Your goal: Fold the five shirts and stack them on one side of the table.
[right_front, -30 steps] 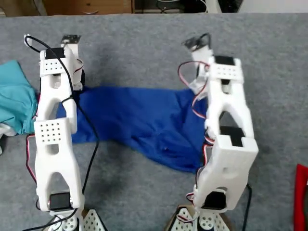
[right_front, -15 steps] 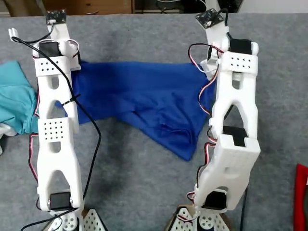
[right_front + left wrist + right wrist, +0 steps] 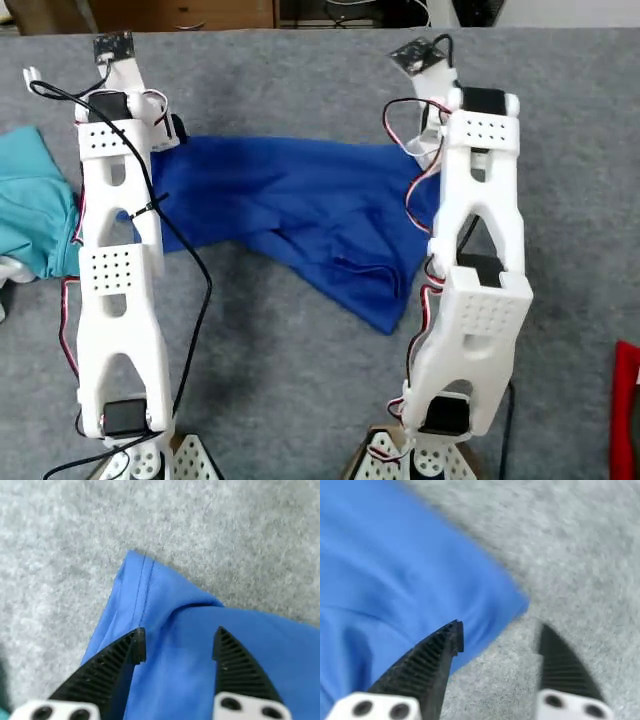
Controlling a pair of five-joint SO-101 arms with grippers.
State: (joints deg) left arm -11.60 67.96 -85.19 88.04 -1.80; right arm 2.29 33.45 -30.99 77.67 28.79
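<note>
Blue shirt (image 3: pixel 300 210), spread rumpled at centre (one corner trailing), teal shirt (image 3: pixel 30 200) far left

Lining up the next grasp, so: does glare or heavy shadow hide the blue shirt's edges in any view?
High view: even light, no glare; the blue shirt stands out against the grey table, soft shadow only along its folds. Left wrist view: a faint fold shadow near the open left gripper. Right wrist view: shirt edge evenly lit by the open right gripper.

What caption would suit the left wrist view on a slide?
Left gripper, fingers open, over a corner of the blue shirt on the grey table.
</note>
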